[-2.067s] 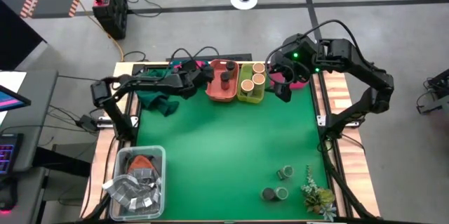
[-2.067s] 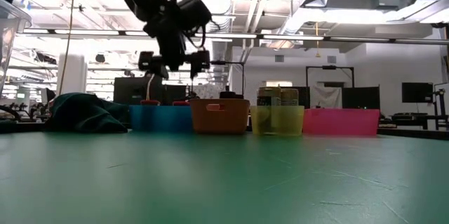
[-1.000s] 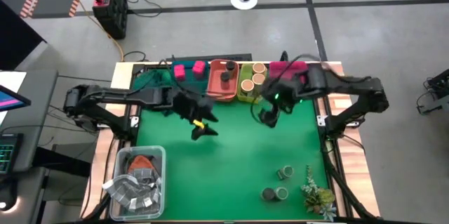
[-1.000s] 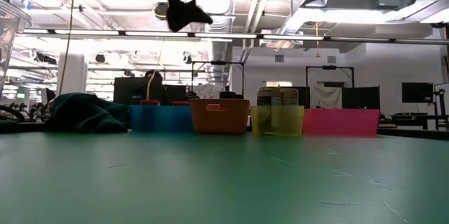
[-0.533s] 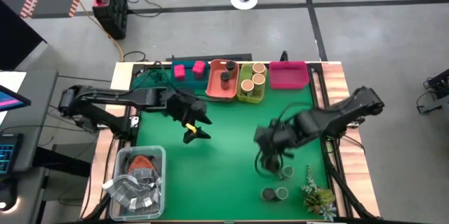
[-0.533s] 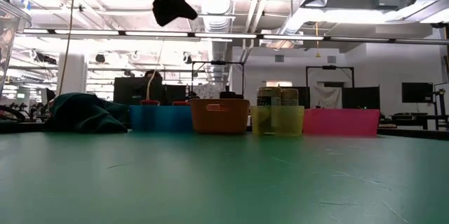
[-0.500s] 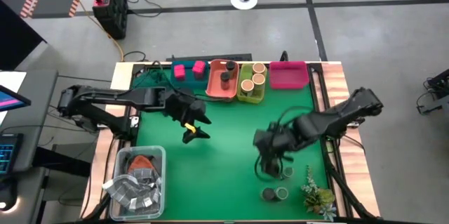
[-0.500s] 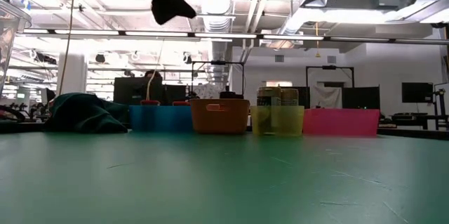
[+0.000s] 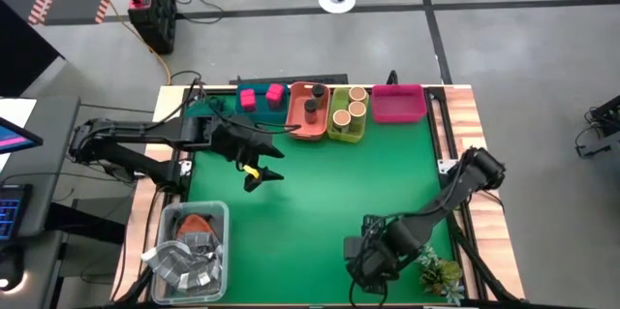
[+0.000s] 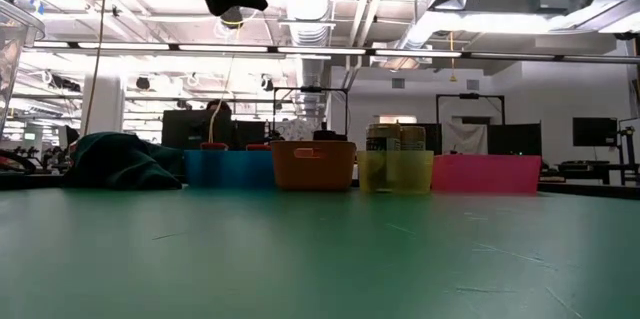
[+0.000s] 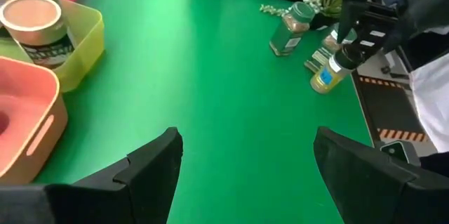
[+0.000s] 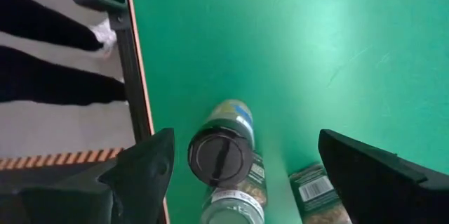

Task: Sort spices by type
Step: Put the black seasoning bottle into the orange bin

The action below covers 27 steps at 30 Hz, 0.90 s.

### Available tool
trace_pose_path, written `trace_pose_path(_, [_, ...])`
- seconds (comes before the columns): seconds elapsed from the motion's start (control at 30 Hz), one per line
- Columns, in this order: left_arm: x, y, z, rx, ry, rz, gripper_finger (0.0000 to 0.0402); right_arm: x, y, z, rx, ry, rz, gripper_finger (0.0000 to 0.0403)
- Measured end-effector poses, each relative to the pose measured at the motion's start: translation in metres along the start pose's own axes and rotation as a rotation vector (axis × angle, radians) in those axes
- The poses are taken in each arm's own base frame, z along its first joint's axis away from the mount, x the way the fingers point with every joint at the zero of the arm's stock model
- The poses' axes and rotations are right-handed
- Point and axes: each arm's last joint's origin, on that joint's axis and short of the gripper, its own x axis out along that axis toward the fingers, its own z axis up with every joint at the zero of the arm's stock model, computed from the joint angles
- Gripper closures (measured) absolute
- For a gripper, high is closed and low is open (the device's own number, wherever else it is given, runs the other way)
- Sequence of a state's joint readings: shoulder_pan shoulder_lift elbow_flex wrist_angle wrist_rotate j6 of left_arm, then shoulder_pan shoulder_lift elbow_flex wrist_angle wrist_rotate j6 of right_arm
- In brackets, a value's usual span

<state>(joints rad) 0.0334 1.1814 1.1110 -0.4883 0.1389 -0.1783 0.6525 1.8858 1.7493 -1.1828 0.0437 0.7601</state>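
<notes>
Near the table's near right corner, a dark-lidded spice jar (image 12: 221, 155) stands upright, with two more jars (image 12: 319, 192) standing beside it. My right gripper (image 9: 373, 261) hangs open over them, pointing steeply down; the dark-lidded jar stands between its fingers, untouched. Along the far edge, pink cubes (image 9: 258, 97) sit in a blue tray, two dark-lidded jars (image 9: 311, 108) in the orange tray, and tan-topped cylinders (image 9: 349, 106) in the yellow tray. My left gripper (image 9: 262, 169) hovers open and empty at left centre.
An empty pink tray (image 9: 397, 104) stands at the far right. A clear tub (image 9: 189, 246) of grey packets fills the near left corner. The leafy sprig (image 9: 438, 275) lies by the near right edge. A dark green cloth (image 10: 120, 162) lies at the far left.
My right gripper has swung from beside the far trays toward the near right corner and come down over the jars, tipping steeply downward and staying open. My left gripper has drawn back from the far trays and risen a little, still open.
</notes>
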Motion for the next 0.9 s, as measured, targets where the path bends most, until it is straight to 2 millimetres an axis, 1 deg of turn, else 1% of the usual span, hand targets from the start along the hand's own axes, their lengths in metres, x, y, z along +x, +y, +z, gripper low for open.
trace_pose_path(0.13, [0.000, 0.000, 0.000, 0.002, -0.001, 0.001, 0.0096, 0.010, 0.007, -0.004, -0.020, 0.023, -0.016, 0.0026])
trace_pose_path(0.37, [0.000, 0.000, 0.000, 0.002, 0.001, 0.001, 0.0096, 0.017, 0.012, -0.007, -0.046, 0.014, -0.013, 0.0026])
trace_pose_path(0.57, [0.000, 0.001, -0.001, 0.000, 0.014, 0.014, 0.0096, 0.024, 0.018, -0.014, -0.084, 0.008, -0.008, 0.0026])
trace_pose_path(0.77, [0.000, 0.001, -0.004, -0.003, 0.036, 0.025, 0.0096, 0.039, 0.019, -0.024, -0.114, 0.025, -0.019, 0.0026])
trace_pose_path(0.9, [0.000, 0.002, -0.004, -0.003, 0.040, 0.028, 0.0096, 0.051, 0.017, -0.027, -0.116, 0.018, -0.012, 0.0026])
